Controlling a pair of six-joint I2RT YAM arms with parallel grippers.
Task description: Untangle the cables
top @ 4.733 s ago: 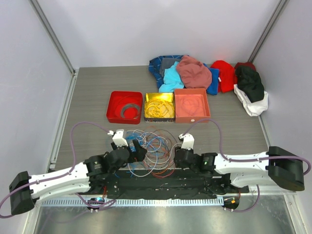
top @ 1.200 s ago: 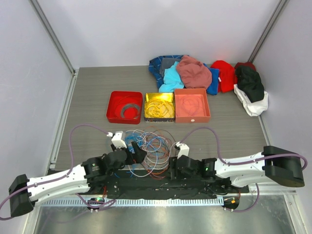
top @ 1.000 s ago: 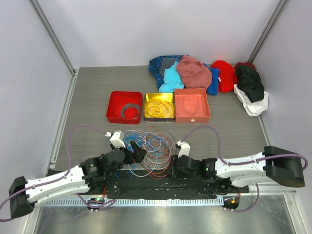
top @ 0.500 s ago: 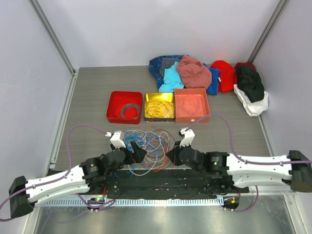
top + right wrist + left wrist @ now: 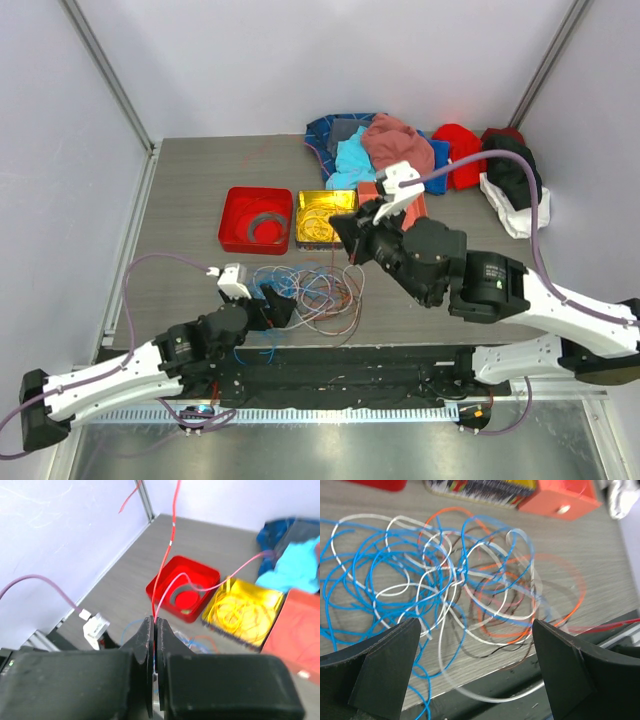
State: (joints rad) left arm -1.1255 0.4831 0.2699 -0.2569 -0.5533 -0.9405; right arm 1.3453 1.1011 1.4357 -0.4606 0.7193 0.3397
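Observation:
The cables [image 5: 310, 292] lie in a loose tangle of blue, white, orange and brown loops on the table in front of the arm bases; the left wrist view shows the tangle [image 5: 450, 580] close up. My left gripper [image 5: 279, 306] sits low at the tangle's near left side, its jaws wide open [image 5: 477, 680] with only a blurred white loop passing between them. My right gripper [image 5: 343, 236] is raised high over the trays, shut [image 5: 155, 625] on a thin red cable [image 5: 172, 530] that rises from the jaws and out of the top of the right wrist view.
Behind the tangle stand a red tray [image 5: 232, 222] holding a grey coil, a yellow tray [image 5: 327, 196] of yellow wire, and a salmon tray [image 5: 368, 190] mostly hidden by the right arm. A heap of clothes [image 5: 400, 150] lies at the back right.
My right gripper closed on the red cable low at the tangle's near right, then rose and swung back over the trays, pulling the cable up. The left gripper stayed open and shifted slightly.

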